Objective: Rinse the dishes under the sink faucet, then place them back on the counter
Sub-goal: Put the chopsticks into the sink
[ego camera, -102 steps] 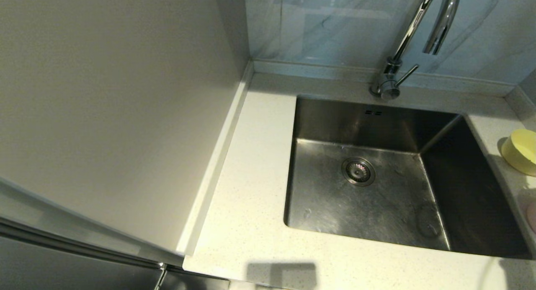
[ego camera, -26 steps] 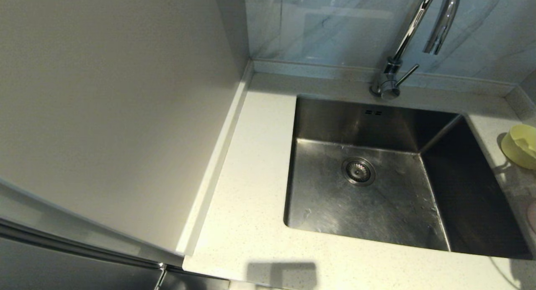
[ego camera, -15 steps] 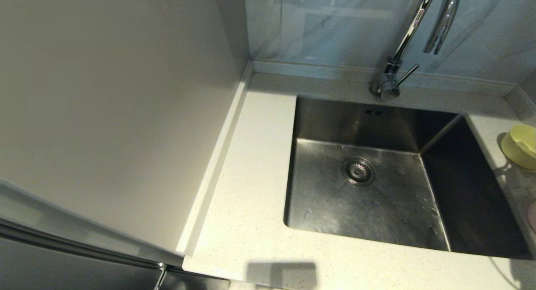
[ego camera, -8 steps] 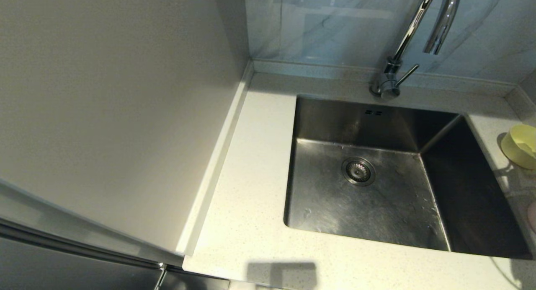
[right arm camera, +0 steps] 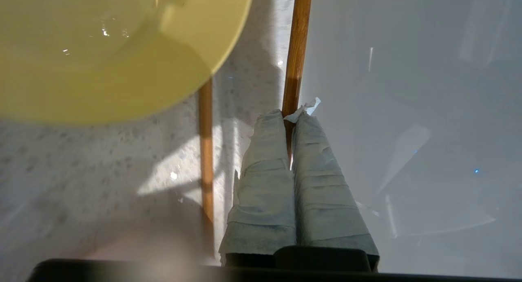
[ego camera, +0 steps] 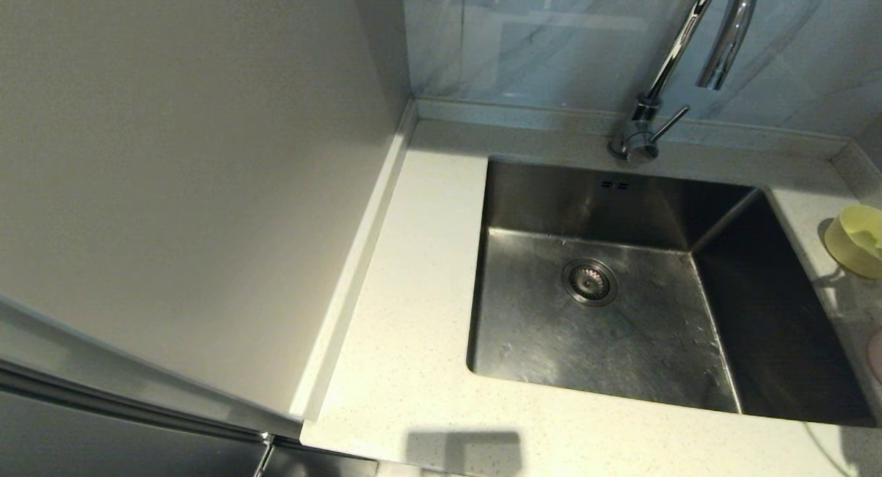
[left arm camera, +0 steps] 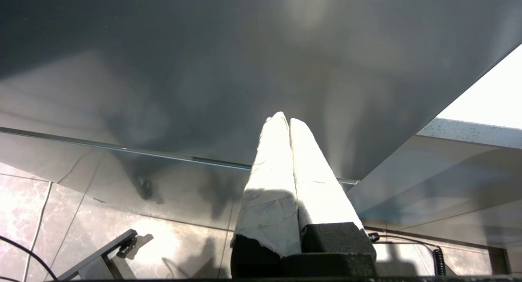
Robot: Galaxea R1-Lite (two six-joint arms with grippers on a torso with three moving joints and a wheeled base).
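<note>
In the right wrist view my right gripper is shut on one brown chopstick, which runs out past the fingertips. The second chopstick lies on the speckled counter beside the fingers, its far end under the yellow-green bowl. The head view shows that bowl at the right edge on the counter, with a sliver of the pink bowl nearer me. The steel sink stands bare under the chrome faucet. Neither arm shows in the head view. My left gripper is shut on nothing.
A plain beige wall panel rises along the counter's left side. A smooth pale glossy surface lies right beside the held chopstick. The left gripper hangs below counter height before a dark cabinet front, above a tiled floor.
The yellow-green bowl sits a little farther back than in the earliest frame. My right gripper has closed within the last second. Nothing else in the head view has moved.
</note>
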